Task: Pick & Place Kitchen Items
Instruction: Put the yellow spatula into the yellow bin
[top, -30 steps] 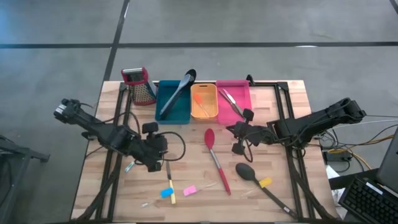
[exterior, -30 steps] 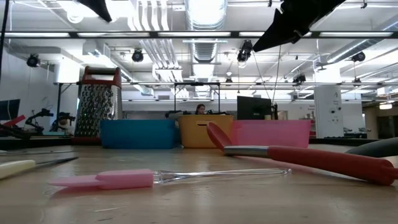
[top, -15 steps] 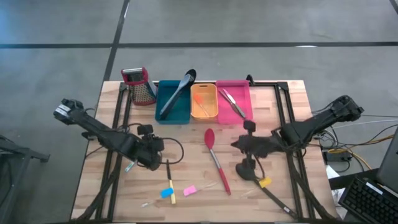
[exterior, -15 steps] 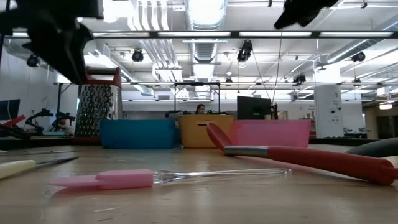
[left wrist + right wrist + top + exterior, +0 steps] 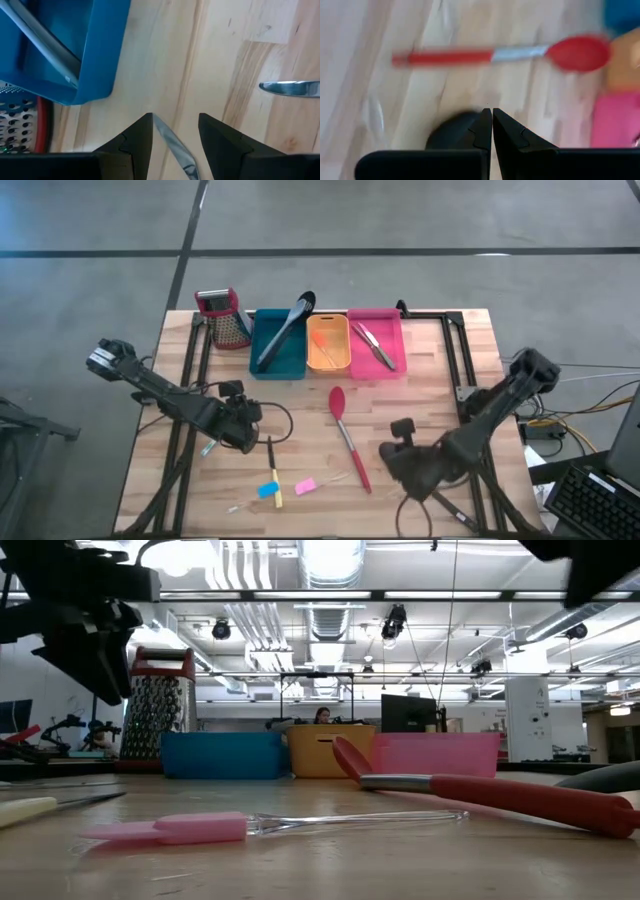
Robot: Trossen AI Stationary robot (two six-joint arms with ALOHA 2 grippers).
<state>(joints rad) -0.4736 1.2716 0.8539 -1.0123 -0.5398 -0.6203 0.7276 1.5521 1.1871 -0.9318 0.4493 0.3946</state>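
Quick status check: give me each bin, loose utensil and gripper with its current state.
Teal rectangular bin: holds grey-blue spoon.
Orange bin: upright; contents unclear.
Pink bin: holds metal tools.
Red spoon: flat on table, ungripped.
Black spoon: on table under right gripper.
Left gripper: open, empty, astride a metal blade.
Right gripper: shut, empty.
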